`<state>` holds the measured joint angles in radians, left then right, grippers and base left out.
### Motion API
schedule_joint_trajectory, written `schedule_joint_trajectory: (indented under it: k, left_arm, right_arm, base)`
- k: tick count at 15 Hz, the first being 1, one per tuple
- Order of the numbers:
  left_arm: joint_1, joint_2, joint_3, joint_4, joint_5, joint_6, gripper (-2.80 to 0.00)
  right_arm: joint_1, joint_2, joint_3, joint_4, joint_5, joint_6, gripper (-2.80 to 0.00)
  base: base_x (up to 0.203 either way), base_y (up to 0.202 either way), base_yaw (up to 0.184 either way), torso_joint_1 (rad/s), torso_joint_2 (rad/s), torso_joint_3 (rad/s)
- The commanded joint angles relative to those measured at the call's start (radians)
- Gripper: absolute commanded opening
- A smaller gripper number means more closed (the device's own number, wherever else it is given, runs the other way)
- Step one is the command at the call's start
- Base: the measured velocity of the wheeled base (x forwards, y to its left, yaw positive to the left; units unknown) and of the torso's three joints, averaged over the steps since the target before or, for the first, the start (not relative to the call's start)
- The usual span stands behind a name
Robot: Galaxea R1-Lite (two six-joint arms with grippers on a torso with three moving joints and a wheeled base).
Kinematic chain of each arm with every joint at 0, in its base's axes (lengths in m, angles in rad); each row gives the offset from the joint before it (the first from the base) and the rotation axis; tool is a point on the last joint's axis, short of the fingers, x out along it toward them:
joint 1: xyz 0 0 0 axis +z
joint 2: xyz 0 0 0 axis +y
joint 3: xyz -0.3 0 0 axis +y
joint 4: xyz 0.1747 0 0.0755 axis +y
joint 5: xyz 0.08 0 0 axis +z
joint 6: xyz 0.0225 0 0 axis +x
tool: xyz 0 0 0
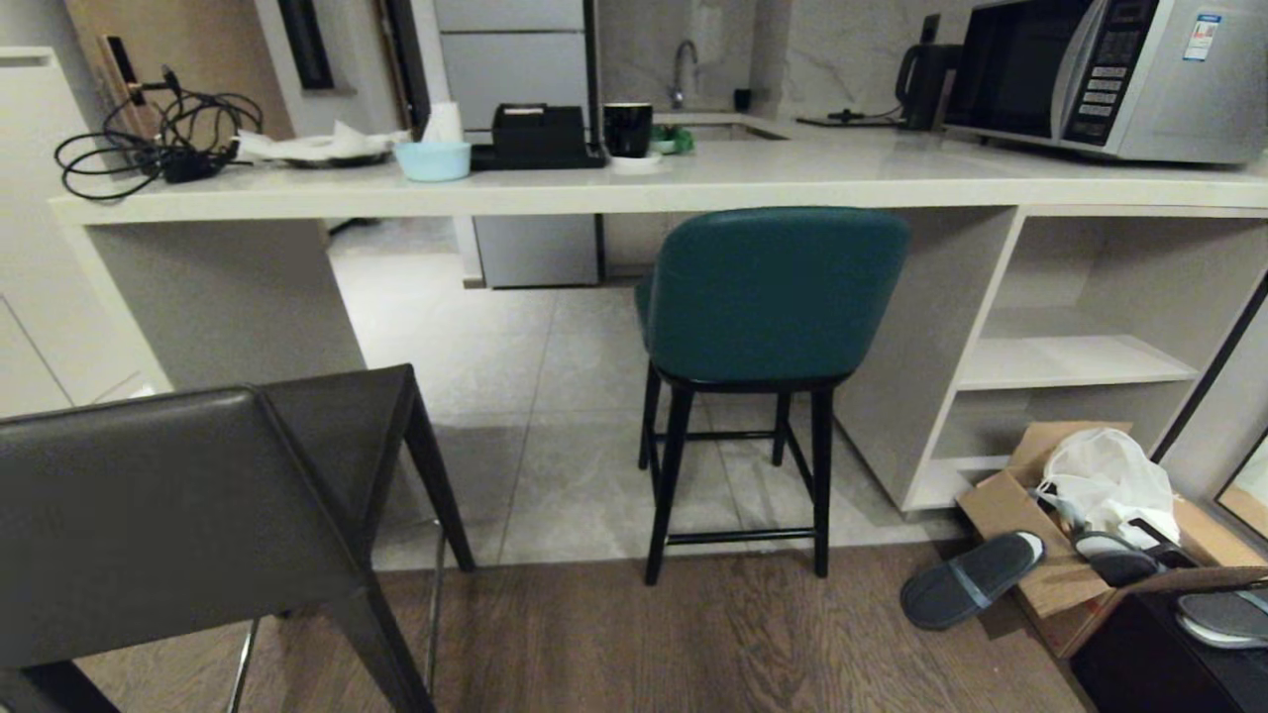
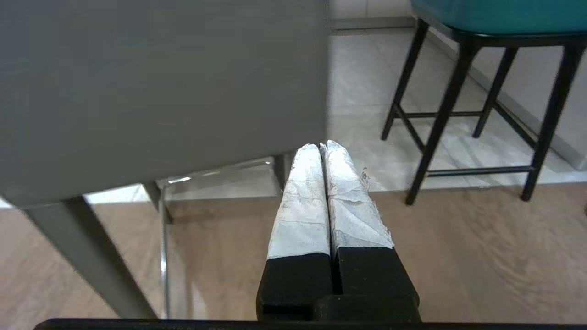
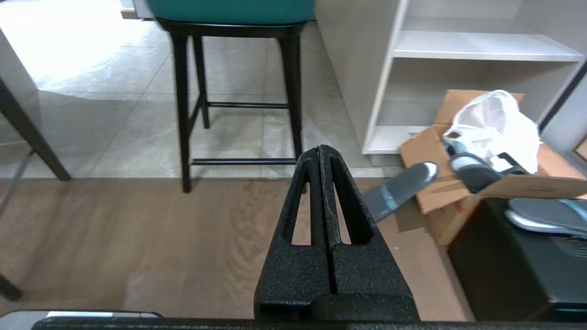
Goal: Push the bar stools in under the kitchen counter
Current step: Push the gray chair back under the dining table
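**Two stools out, and nobody pushing yet**

Closest to the robot stands the dark grey square-backed stool with slanted legs (image 1: pixel 188 515), out on the brown wood floor (image 1: pixel 693 644) and well apart from the counter. The left gripper with white-wrapped fingers (image 2: pixel 321 147) hangs low just behind its back panel, jaws pressed together with nothing between them. The plain black right gripper (image 3: pixel 319 151) sits over bare floor, jaws together too, holding nothing.

I think this grey stool is the one to start with. A good push would land flat on the middle of its back, slow and straight, so it slides and does not tip or turn. It should aim for the open gap under the slab, left of the other stool.

Further off is the teal padded stool with a curved back and thin black legs (image 1: pixel 763 327). Its front legs are on the pale tiles and its seat is partly under the long off-white stone kitchen counter (image 1: pixel 634 183), so it needs only a small push.

Hard to tell: the grey stool is cut off at the picture's edge, so its feet are mostly hidden. Neither arm shows from the head camera. How deep the teal seat goes under the slab cannot be seen
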<state>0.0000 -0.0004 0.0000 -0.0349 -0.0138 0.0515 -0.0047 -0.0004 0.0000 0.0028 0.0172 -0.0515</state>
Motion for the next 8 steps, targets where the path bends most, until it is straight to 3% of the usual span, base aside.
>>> schedule_joint_trajectory:
  k: [1,8]
  left_arm:
    - [0.0,0.0,0.018,0.0,0.0,0.001,-2.8]
    - [-0.002,0.0,0.018,-0.002,0.0,0.001,-2.8]
  right_arm:
    - [0.0,0.0,0.0,0.0,0.0,-0.001,-2.8]
    - [0.0,0.0,0.0,0.0,0.0,-0.001,-2.8]
  base:
    - [0.0,0.2,-0.002,0.007,0.0,0.006]
    - [0.0,0.196,-0.002,0.003,0.0,0.003]
